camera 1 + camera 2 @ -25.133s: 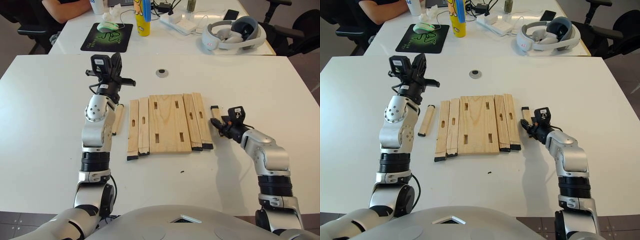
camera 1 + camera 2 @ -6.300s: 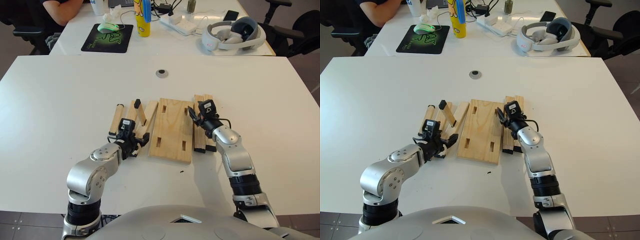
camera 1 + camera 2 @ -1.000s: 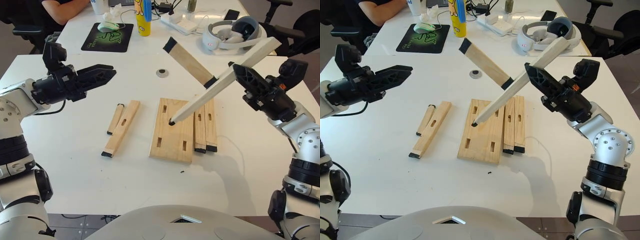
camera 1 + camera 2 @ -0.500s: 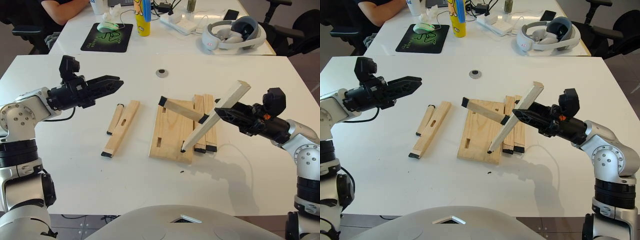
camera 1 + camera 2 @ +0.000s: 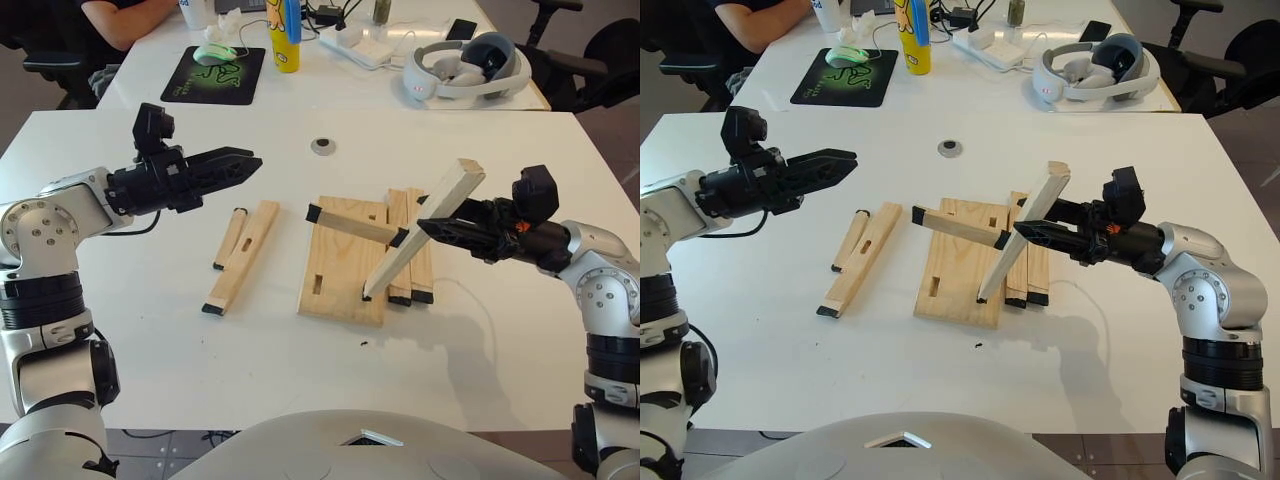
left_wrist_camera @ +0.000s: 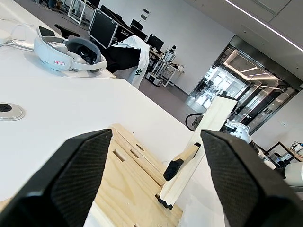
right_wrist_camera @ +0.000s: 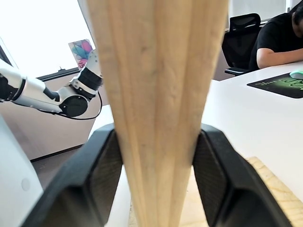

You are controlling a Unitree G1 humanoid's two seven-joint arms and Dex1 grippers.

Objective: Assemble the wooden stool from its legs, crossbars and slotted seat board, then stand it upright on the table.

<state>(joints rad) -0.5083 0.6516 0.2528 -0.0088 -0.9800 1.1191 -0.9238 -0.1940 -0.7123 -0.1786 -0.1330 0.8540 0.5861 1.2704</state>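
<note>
Pale wooden leg (image 5: 390,264), a crossbar (image 5: 355,225) jutting from it, leans at centre frame, clamped in the right end effector (image 5: 428,226), foot on the seat board (image 5: 335,280) lying on the counter (image 5: 480,380). Best bring it upright over a slot before pressing. The left end effector (image 5: 238,165), fingers (image 6: 80,175) apart, hovers upper left and could steady the board.

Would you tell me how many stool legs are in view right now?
4. One leg lies left of the seat board beside a crossbar; two legs lie just right of it; the fourth leg is tilted in the right gripper. None seems hidden.
</note>
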